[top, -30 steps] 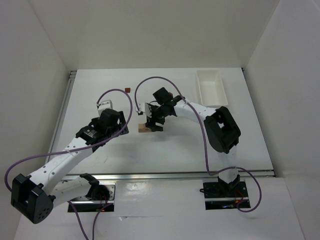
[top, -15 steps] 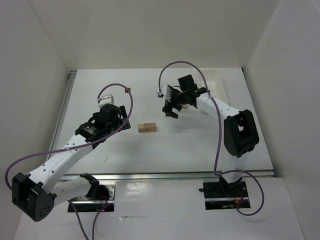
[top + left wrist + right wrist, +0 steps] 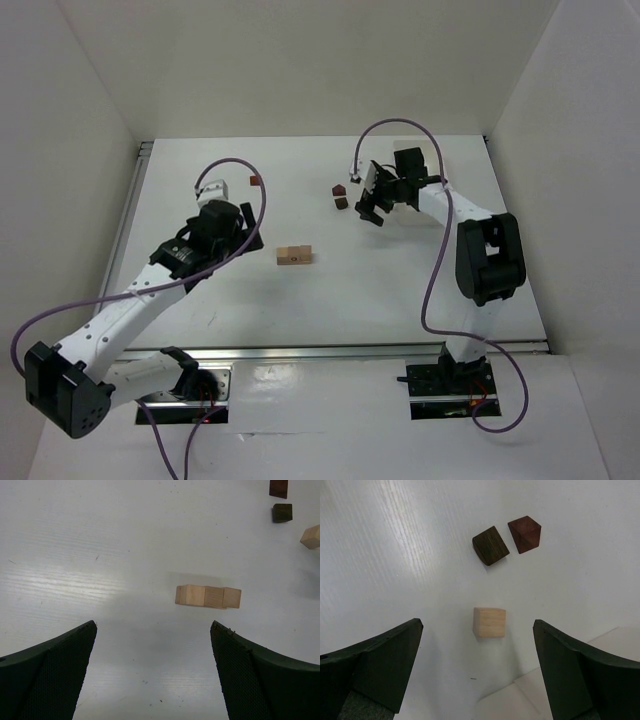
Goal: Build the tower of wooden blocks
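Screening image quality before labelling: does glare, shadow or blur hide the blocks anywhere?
Top external: even light, no glare; the row of pale blocks looks tiny. Left wrist: a glare patch on the table beside that row, which is sharp with a faint shadow. Right wrist: streaky sheen; the pale block, dark brown block and reddish block are crisp.

Plain white walls (image 3: 300, 60) enclose a white table (image 3: 350, 295) edged with metal rails (image 3: 330, 351)
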Controlling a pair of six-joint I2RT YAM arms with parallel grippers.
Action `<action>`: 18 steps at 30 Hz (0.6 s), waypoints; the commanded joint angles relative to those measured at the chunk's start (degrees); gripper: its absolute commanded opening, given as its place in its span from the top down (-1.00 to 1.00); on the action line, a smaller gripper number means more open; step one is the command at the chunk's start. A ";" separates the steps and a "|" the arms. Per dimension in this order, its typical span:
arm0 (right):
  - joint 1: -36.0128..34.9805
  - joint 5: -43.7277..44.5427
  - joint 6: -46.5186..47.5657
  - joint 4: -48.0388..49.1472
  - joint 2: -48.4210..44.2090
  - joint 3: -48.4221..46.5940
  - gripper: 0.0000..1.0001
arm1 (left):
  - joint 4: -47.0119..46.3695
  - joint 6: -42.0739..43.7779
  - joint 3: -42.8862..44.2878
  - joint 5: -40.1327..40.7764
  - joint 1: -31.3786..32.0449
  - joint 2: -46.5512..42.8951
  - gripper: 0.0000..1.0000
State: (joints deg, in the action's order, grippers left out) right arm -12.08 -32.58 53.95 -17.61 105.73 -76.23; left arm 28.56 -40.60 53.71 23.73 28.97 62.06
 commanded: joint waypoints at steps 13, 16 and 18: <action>0.74 3.57 -1.31 9.69 7.38 0.02 -1.00 | -2.36 3.60 6.66 1.15 0.21 9.03 -1.00; 0.74 6.29 -2.10 10.40 8.61 0.02 -1.00 | -2.89 4.39 7.19 1.15 0.21 9.57 -1.00; 0.74 6.91 -2.10 10.40 9.22 -0.50 -0.98 | -2.89 5.09 7.19 1.15 0.21 10.09 -1.00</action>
State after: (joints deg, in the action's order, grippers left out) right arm -11.73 -27.53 52.69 -10.48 114.08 -75.68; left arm 27.99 -37.34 58.22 24.18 28.97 71.66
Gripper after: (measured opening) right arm 0.991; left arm 1.001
